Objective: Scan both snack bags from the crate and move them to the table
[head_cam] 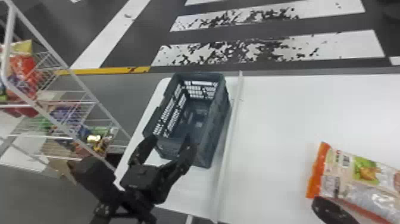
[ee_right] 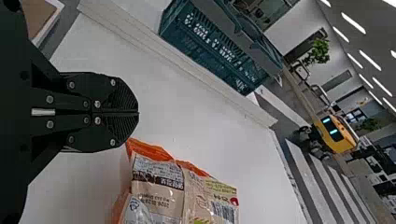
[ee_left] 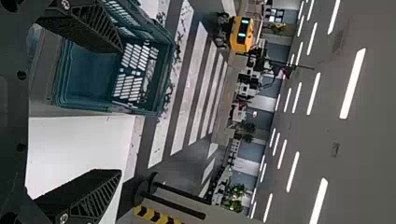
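Past your white desk [head_cam: 282, 119], scuffed white stripes [head_cam: 357, 46] cross the dark floor [head_cam: 134, 44] — wire rack [head_cam: 99, 104] to your left, strip lights [ee_left: 353, 84] along the grey ceiling [ee_left: 364, 154]

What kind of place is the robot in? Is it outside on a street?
Probably indoors, perhaps a robot test hall made up like a shop and street. The floor has crosswalk stripes, there's a wire rack of colorful packets, and long ceiling lights overhead.

The black left gripper [head_cam: 171, 140] is gaping at the teal plastic crate [head_cam: 216, 125]; the black right gripper [head_cam: 329, 210] is hanging closed, well right of it.
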Available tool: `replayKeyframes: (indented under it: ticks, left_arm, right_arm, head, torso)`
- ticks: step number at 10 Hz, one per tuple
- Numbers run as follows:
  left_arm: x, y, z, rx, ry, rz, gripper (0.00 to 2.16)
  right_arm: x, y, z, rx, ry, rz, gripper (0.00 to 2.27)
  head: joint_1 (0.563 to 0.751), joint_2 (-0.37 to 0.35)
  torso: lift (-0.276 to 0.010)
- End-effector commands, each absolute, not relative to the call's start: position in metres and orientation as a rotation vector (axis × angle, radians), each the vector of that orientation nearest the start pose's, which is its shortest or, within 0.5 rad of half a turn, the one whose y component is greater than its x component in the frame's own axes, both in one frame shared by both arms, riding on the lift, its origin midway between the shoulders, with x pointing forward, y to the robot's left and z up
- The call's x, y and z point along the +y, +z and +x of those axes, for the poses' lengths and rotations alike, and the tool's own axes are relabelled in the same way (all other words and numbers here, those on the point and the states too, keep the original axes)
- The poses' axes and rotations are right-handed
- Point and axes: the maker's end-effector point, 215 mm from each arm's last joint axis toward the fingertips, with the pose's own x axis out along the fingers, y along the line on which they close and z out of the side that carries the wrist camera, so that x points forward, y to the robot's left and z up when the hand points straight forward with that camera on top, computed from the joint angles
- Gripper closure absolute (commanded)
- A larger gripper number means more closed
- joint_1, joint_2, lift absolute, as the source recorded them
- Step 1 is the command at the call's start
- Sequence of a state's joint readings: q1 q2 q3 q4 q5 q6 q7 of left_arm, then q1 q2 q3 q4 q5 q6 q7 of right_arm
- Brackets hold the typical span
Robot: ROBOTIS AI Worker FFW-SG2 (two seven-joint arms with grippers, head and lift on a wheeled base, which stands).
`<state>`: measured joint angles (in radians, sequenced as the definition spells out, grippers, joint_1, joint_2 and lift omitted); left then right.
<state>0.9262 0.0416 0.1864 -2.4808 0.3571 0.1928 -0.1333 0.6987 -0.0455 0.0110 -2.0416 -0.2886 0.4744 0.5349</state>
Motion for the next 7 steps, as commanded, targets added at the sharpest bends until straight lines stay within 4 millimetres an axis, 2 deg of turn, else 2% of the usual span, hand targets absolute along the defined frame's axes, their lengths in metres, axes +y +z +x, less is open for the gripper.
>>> replayKeyframes:
  ticks: [1, 5, 7]
  left_arm:
    - [0.259, -0.306, 0.333, 0.178, -0.074, -0.208, 0.08]
    - [0.252, -0.303, 0.335, 0.169, -0.107, -0.231, 0.08]
    - [0.243, -0.302, 0.339, 0.165, -0.146, -0.238, 0.08]
  right_arm:
    - [-0.093, -0.502, 0.297, 0.618, 0.555, 0.416, 2.22]
    - [-0.098, -0.522, 0.323, 0.65, 0.485, 0.333, 2.22]
    - [-0.114, -0.525, 0.338, 0.652, 0.419, 0.304, 2.22]
  head:
    - [0.695, 0.319]
    - [0.695, 0.283]
    - [0.695, 0.254]
  torso:
    - [-0.087]
    - [-0.087]
    - [-0.087]
